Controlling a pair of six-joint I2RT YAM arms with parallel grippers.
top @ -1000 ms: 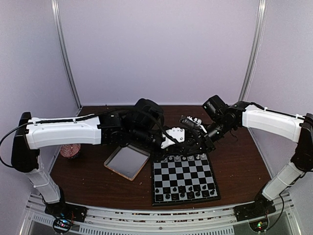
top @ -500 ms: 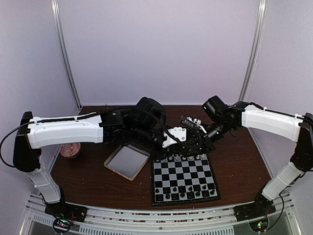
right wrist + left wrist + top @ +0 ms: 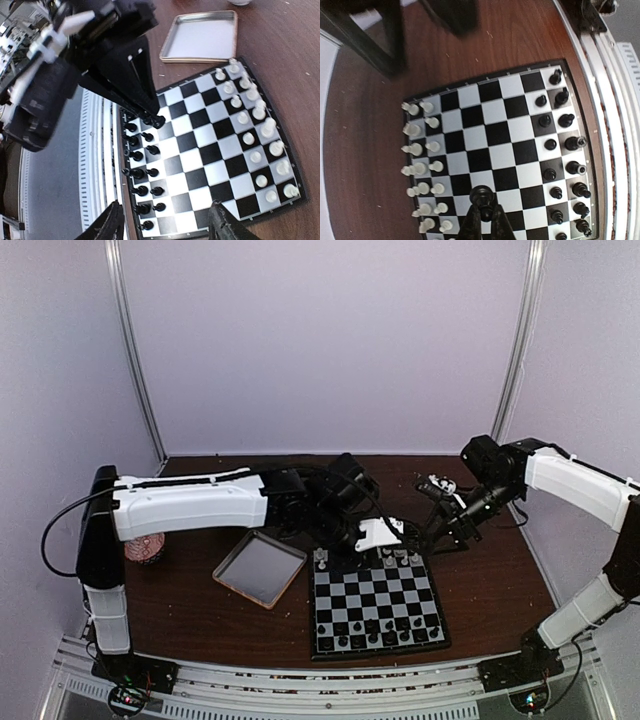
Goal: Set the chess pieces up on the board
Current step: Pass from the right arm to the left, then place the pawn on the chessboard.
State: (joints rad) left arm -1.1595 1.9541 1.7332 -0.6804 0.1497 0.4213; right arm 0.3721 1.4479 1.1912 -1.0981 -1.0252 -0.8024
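The board [image 3: 375, 602] lies at the table's front centre. White chess pieces [image 3: 422, 165] fill its two far rows and black pieces [image 3: 560, 145] stand along its near rows. My left gripper [image 3: 484, 212] is shut on a black pawn [image 3: 482, 196] and holds it above the board. It also shows in the right wrist view [image 3: 150, 112], with the pawn [image 3: 158, 121] at its tip. My right gripper [image 3: 165, 222] is partly open and empty, and hangs off the board's far right corner [image 3: 442, 530].
A shallow metal tray with a wooden rim [image 3: 232, 585] lies left of the board and also shows in the right wrist view [image 3: 235, 30]. A reddish round object [image 3: 143, 548] sits at the far left. The metal rail [image 3: 320, 680] runs along the table's front edge.
My left arm has lowered its gripper over the board's far edge. My right arm has drawn back to the right, away from the board.
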